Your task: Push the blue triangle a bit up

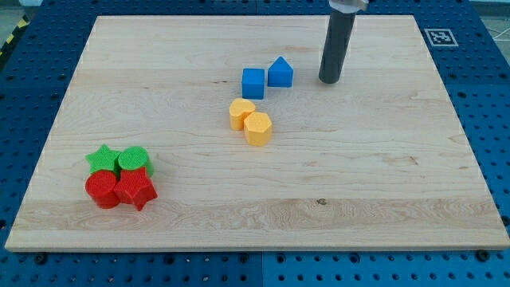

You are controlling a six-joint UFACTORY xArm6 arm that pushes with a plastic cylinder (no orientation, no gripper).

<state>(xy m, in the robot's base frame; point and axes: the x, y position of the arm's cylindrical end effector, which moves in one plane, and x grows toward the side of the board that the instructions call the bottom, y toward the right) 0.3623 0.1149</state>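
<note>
The blue triangle [280, 72] stands in the upper middle of the wooden board [382, 175], touching or almost touching the blue cube [253, 83] at its left side. My tip [330, 81] rests on the board at the view's right of the triangle, near it but apart, at about the same height in the view. My tool is only a plain rod, so it has nothing to open or close, and it holds nothing. I judge that from here I cannot push the triangle up; I think the tip must first go around to the triangle's lower side, where two yellow blocks [250, 121] lie close together and leave me not much room. At the view's lower left, far from all this, a green star [103, 158], a green block [134, 159], a red block [102, 190] and a red star [136, 190] sit packed in one cluster. I see no container anywhere on the board
</note>
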